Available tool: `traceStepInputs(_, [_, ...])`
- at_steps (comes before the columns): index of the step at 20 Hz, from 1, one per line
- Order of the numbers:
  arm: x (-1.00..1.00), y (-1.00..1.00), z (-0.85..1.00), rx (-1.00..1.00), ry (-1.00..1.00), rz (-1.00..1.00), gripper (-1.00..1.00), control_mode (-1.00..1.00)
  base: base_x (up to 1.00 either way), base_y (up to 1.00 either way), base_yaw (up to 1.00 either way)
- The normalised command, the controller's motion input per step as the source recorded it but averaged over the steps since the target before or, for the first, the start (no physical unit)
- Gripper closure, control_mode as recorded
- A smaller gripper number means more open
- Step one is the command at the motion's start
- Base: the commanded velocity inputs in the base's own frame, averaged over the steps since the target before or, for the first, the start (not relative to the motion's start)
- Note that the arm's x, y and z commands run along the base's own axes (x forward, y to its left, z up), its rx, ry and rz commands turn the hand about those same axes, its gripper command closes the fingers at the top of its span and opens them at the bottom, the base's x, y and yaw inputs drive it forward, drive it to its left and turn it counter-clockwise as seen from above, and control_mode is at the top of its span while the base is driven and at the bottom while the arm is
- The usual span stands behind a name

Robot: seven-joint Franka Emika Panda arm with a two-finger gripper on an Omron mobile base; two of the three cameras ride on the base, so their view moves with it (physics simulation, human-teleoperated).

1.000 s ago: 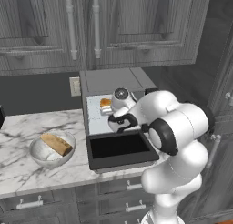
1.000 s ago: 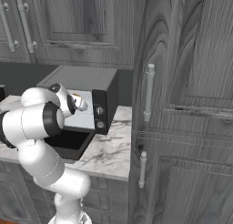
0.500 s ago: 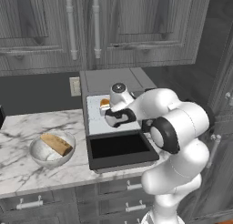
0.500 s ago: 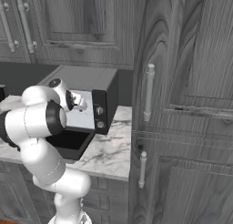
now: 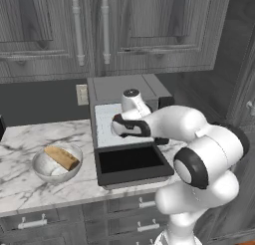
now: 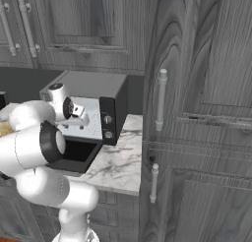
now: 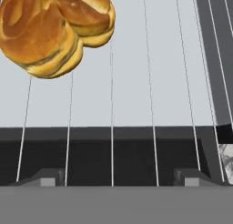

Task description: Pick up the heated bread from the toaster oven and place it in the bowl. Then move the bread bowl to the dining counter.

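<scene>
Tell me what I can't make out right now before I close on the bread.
- Heated bread: hand view cuts off its top and left; the arm covers it in the left base view.
- Gripper: just the fingertips peek over the bottom edge.
- Toaster oven: in the right base view the arm hides the left part of its interior.
- Bowl: the longer tan piece hides its bottom.

- A tan baguette piece (image 5: 63, 158) lies to my left.
- Marble worktop (image 5: 20, 182) runs below me, over grey drawers (image 5: 35, 222).
- Grey wall cabinets (image 5: 89, 30) hang above, a tall cabinet (image 6: 197, 113) to my right.
- Wall outlet (image 5: 81, 94) behind.
</scene>
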Motion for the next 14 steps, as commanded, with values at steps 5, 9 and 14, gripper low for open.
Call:
traceStepInputs(5, [-1.00, 0.00, -0.14, 0.00, 0.16, -0.02, -1.00, -1.00, 0.00, 0.00, 0.00])
traceStepInputs(9, [-1.00, 0.00, -0.22, 0.00, 0.11, -0.01, -1.00, -1.00, 0.00, 0.00, 0.00])
traceStepInputs(14, [-1.00, 0.00, -0.28, 0.00, 0.08, -0.01, -1.00, -1.00, 0.00, 0.00, 0.00])
